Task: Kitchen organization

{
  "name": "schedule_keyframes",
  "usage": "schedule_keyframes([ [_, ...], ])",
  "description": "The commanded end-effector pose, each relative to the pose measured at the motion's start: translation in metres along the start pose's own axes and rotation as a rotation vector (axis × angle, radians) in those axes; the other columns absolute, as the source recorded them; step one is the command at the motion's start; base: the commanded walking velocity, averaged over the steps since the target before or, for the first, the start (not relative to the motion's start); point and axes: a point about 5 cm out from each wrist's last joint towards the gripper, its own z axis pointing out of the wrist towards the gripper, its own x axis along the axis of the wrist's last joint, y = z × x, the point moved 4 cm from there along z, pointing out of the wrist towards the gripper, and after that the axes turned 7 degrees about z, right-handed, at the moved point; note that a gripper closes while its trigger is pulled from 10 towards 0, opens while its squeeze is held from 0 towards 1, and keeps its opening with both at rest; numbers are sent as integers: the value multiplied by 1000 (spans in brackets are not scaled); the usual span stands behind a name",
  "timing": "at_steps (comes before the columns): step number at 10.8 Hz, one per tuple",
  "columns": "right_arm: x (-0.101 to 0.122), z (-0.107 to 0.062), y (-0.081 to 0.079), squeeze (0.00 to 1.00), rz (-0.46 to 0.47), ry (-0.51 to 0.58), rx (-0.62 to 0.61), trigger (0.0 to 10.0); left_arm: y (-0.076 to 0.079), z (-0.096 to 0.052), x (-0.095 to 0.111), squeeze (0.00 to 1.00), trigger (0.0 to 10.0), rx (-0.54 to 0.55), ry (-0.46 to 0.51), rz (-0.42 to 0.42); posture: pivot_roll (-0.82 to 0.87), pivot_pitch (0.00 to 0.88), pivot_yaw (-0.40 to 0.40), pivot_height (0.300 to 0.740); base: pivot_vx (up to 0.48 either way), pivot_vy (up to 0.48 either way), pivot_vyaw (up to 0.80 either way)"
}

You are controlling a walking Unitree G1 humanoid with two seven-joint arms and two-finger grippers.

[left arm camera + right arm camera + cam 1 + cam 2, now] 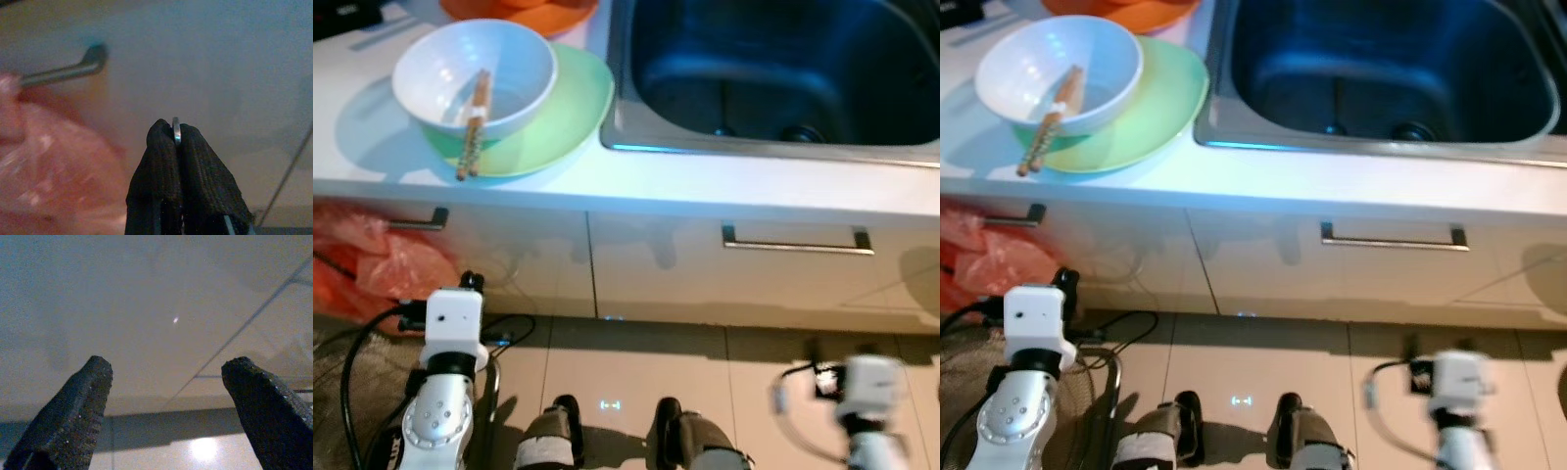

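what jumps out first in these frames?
The white bowl with a pair of chopsticks leaning out over its rim, sitting on a green plate on the countertop left of the steel sink. Below, both arms hang low before the cabinet fronts: the left gripper is shut near a red plastic bag, the right gripper is open over the floor tiles.

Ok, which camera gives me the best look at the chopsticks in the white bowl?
The left eye view: the chopsticks show whole there, leaning from inside the white bowl out over its rim onto the green plate. The right eye view shows the same pair nearer its left edge. Both wrist views face the cabinet front and floor instead.
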Motion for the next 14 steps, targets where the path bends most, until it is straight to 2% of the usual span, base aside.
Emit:
schedule_keyframes([
  [1, -3, -5, 3, 0, 17, -32, 0, 10000, 1, -5, -2, 0, 10000, -3, -19, -3, 82, 297, -26, 740, 0, 0, 0],
  [3, -1, -4, 1, 0, 20, -24, 4, 10000, 0, -8, 0, 0, 10000, 6, -25, -8, 80, 289, -24, 740, 0, 0, 0],
  [4, 2, -5, 9, 0, 10, -23, -34, 10000, -5, -7, 3, 0, 10000, 27, -21, -14, 75, 288, -21, 740, 0, 0, 0],
  [5, 6, -7, 18, 0, -5, -23, -82, 10000, -11, -4, 7, 0, 10000, 56, -19, -20, 69, 287, -18, 740, 0, 0, 0],
  [7, 29, -11, 46, 0, -45, 46, -249, 10000, -32, -1, 18, 0, 10000, 174, 11, -12, 58, 288, -13, 740, 0, 0, 0],
  [8, 32, -14, 55, 0, -30, 62, -305, 10000, -33, -1, 19, 0, 10000, 175, 17, -2, 51, 284, -9, 740, 0, 0, 0],
  [9, 30, -22, 67, 0, -61, 53, -390, 10000, -32, -3, 14, 0, 10000, 173, 5, 5, 45, 279, -6, 740, 0, 0, 0],
  [11, 30, -36, 90, 0, -62, 37, -543, 10000, -34, -4, 15, 0, 10000, 192, 6, 8, 40, 271, 2, 740, 0, 0, 0],
  [12, 31, -39, 95, 0, -68, 36, -576, 10000, -36, -5, 15, 0, 10000, 201, 4, 9, 41, 270, 3, 740, 0, 0, 0],
  [13, 39, -42, 104, 0, -97, 59, -627, 10000, -40, -5, 16, 0, 10000, 220, 4, 13, 42, 266, 2, 740, 0, 0, 0],
  [14, 59, -41, 114, 0, -113, 130, -690, 10000, -43, -3, 17, 0, 10000, 234, 7, 15, 37, 264, 5, 740, 0, 0, 0],
])
